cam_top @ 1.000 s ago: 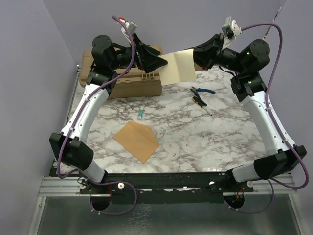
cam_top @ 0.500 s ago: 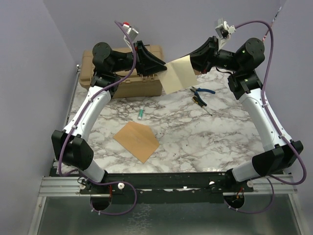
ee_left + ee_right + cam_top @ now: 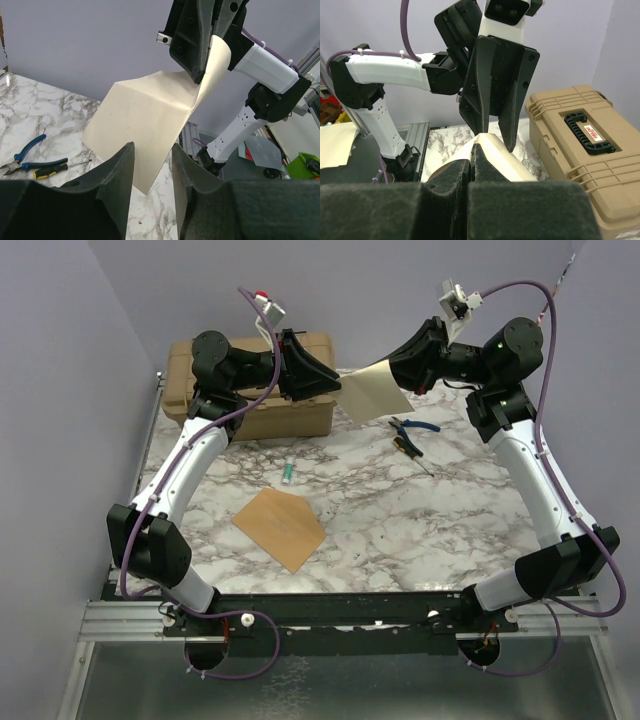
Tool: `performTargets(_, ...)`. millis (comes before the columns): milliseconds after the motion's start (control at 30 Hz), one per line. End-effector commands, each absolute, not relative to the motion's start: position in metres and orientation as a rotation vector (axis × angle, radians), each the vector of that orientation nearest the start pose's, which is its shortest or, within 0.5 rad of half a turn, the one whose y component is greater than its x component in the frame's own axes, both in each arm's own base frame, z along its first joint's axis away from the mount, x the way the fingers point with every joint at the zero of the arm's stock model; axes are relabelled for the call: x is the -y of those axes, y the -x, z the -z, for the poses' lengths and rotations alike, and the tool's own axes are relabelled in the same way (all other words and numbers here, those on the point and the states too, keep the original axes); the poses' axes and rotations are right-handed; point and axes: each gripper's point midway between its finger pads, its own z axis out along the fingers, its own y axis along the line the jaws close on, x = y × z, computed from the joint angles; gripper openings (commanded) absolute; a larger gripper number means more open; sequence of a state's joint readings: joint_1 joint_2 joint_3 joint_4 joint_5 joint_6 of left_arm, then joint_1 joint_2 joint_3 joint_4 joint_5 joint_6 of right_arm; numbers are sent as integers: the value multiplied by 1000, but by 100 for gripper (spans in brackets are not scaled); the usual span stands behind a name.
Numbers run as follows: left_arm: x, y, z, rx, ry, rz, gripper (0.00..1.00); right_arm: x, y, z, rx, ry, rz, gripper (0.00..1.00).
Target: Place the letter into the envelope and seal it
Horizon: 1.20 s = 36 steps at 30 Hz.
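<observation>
The pale letter [image 3: 372,392] hangs in the air above the back of the table, between the two grippers. My right gripper [image 3: 400,370] is shut on its upper right edge, the pads [image 3: 472,150] pressed together on the sheet [image 3: 505,160]. My left gripper [image 3: 338,383] faces it from the left. In the left wrist view the letter's [image 3: 145,115] lower corner dips between my left fingertips [image 3: 153,150], which stand apart with a gap either side of the paper. The orange-brown envelope [image 3: 282,527] lies flat on the marble, near the front and left of centre, far from both grippers.
A tan hard case [image 3: 250,405] stands at the back left, just under the left arm. Blue-handled pliers [image 3: 415,425] and a screwdriver [image 3: 410,447] lie below the letter. A small green-and-white tube [image 3: 287,473] lies between the case and the envelope.
My left jaws have narrowed from wide open around the letter's left corner. The right arm has swung, and the letter now slants flatter than it hung before.
</observation>
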<state>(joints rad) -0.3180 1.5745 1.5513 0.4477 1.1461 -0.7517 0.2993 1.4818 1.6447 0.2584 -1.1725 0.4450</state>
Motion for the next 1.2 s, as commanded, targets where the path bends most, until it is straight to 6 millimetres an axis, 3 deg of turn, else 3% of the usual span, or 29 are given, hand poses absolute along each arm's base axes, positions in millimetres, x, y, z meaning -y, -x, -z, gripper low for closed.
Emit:
performTargets(0, 281, -304, -455, -1301, -907, 1494, 40, -267, -288, -493, -1155, 1038, -1298, 0)
performTargets(133, 283, -295, -451, -1281, -952, 1487, 46, -267, -294, -495, -1180, 999, -1294, 0)
performTargets(467, 286, -293, -457, -1244, -965, 1461, 44, -268, -305, -486, -1245, 943, -1294, 0)
performTargets(933, 286, -298, -454, -1255, -939, 1458, 2, -265, -310, -489, -1297, 877, -1279, 0)
performTargets(1067, 286, -298, -454, -1251, -937, 1449, 0, -264, -311, -487, -1311, 868, -1263, 0)
performTargets(1100, 286, -297, -455, -1247, -937, 1446, 0, -263, -313, -485, -1323, 862, -1253, 2)
performTargets(1167, 285, -298, -456, -1242, -937, 1438, 0, -261, -319, -480, -1356, 839, -1206, 20)
